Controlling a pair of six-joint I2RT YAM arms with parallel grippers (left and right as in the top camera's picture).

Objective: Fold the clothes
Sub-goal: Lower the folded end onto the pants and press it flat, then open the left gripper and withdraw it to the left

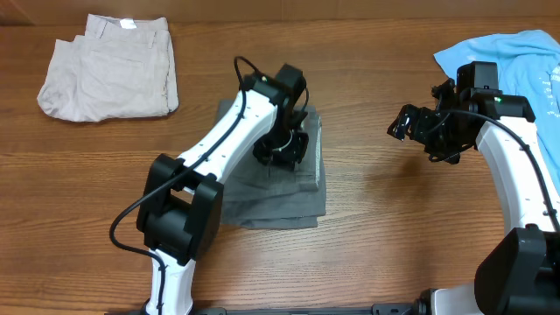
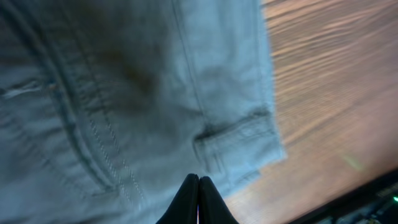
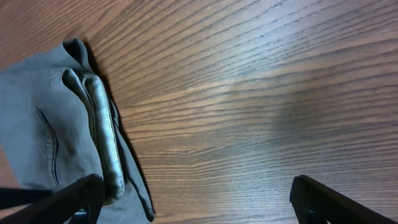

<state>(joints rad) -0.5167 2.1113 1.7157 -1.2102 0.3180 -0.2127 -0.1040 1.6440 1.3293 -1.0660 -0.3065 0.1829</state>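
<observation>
Folded grey shorts (image 1: 280,197) lie in the middle of the table. My left gripper (image 1: 280,149) is down over their upper part. In the left wrist view its fingertips (image 2: 199,182) are pressed together with nothing between them, right above the grey cloth (image 2: 124,93) near a belt loop and seam. My right gripper (image 1: 409,122) hovers open over bare wood to the right of the shorts. Its fingers (image 3: 317,199) are spread wide and empty, with the folded edge of the grey shorts (image 3: 37,137) at the left of its view.
Folded beige shorts (image 1: 109,70) lie at the back left. A light-blue T-shirt (image 1: 521,52) lies at the back right, behind the right arm. Bare wooden table (image 1: 376,210) separates the grey shorts from the right arm.
</observation>
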